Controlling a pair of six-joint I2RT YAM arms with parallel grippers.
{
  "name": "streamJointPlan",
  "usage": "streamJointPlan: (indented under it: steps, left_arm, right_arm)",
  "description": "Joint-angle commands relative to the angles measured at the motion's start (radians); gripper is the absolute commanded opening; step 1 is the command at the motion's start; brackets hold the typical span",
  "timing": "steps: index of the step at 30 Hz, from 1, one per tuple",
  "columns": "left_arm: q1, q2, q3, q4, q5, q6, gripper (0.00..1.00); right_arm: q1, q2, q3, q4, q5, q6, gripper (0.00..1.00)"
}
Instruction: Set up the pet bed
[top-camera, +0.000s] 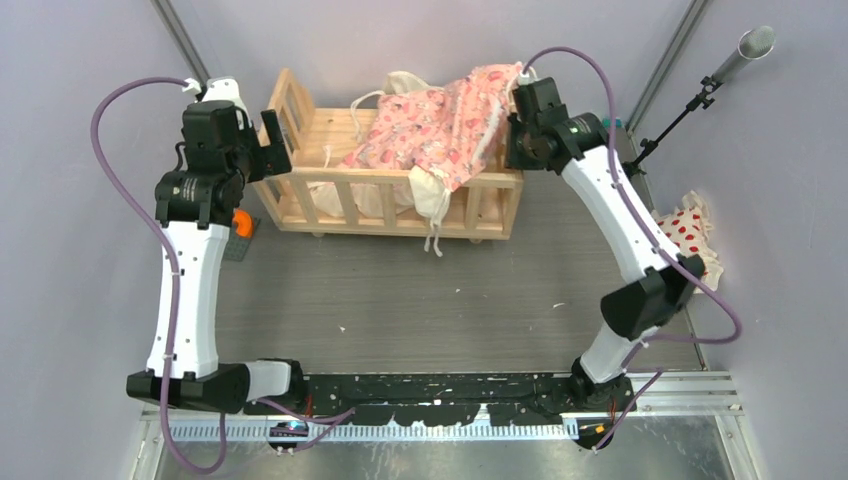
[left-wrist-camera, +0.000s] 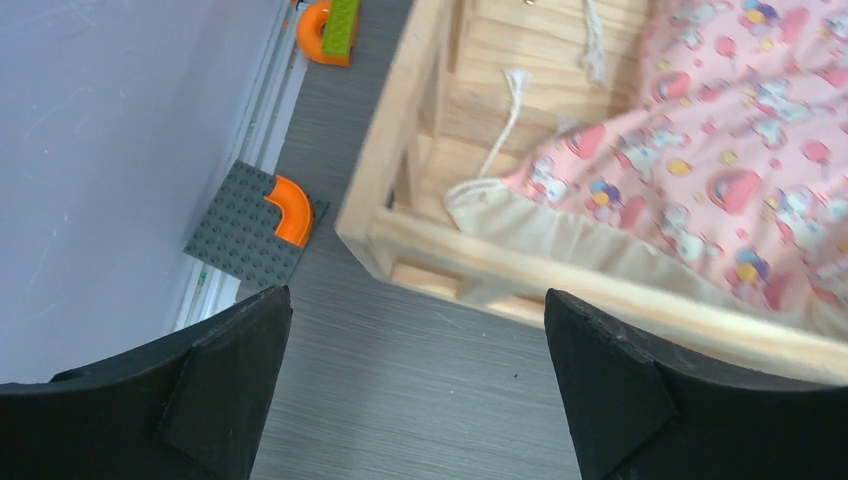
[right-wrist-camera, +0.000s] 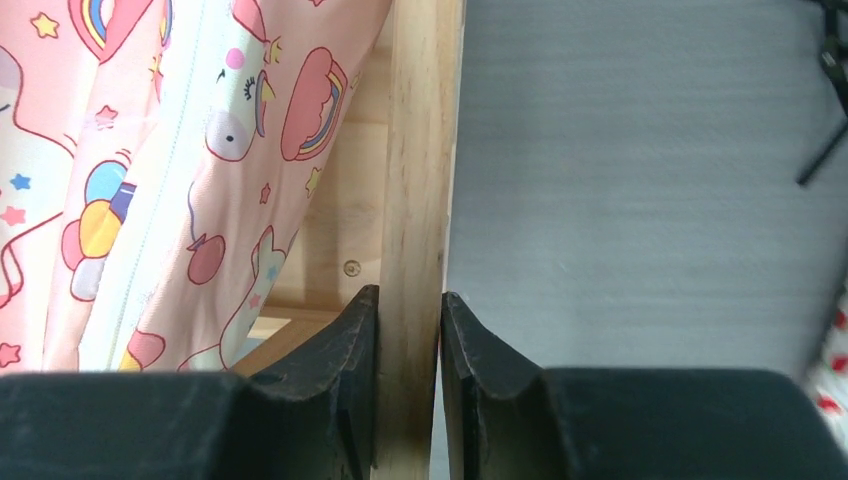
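The pet bed (top-camera: 370, 178), a light wooden crib frame with slatted rails, stands at the back of the table. A pink cartoon-print cushion (top-camera: 440, 125) lies crumpled over its right half, its cream ties hanging over the front rail. My right gripper (top-camera: 517, 118) is at the bed's right end. In the right wrist view the right gripper (right-wrist-camera: 410, 298) is shut on the bed's wooden end rail (right-wrist-camera: 420, 150), one finger on each side, with the cushion (right-wrist-camera: 150, 150) just to its left. My left gripper (left-wrist-camera: 417, 296) hangs open above the table by the bed's left front corner (left-wrist-camera: 400, 130), holding nothing.
A grey studded baseplate (left-wrist-camera: 240, 235) with an orange curved piece (left-wrist-camera: 290, 208) lies left of the bed by the wall. An orange ring with a green brick (left-wrist-camera: 318, 30) sits farther back. A white pillow with red dots (top-camera: 690, 228) lies at the right wall, near a microphone stand (top-camera: 715, 75).
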Motion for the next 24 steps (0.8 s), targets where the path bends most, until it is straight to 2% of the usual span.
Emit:
streamJointPlan:
  steps: [1, 4, 10, 13, 17, 21, 24]
  left_arm:
    - [0.013, 0.030, 0.052, 0.030, -0.010, 0.034, 1.00]
    - [0.015, 0.057, 0.061, 0.055, 0.038, 0.051, 1.00]
    - [0.014, 0.149, 0.073, 0.051, 0.268, 0.056, 1.00]
    - [0.014, 0.178, 0.044, 0.054, 0.394, 0.044, 1.00]
    - [0.014, 0.176, -0.021, 0.075, 0.426, 0.042, 0.98]
    - [0.014, 0.183, -0.061, 0.080, 0.387, 0.044, 0.93]
    - [0.012, 0.207, -0.068, 0.065, 0.377, 0.041, 0.81]
  right_arm:
    - [-0.030, -0.292, -0.099, -0.071, 0.036, -0.071, 0.00]
    - [-0.034, -0.388, -0.176, -0.076, 0.046, -0.074, 0.00]
    - [-0.052, -0.457, -0.236, -0.096, 0.071, -0.083, 0.02]
    - [-0.056, -0.446, -0.203, -0.133, 0.094, -0.083, 0.28]
    - [-0.057, -0.444, -0.108, -0.173, 0.124, -0.075, 0.52]
    - [-0.057, -0.418, 0.030, -0.231, 0.164, -0.059, 0.67]
    - [-0.057, -0.396, 0.118, -0.266, 0.155, -0.044, 0.71]
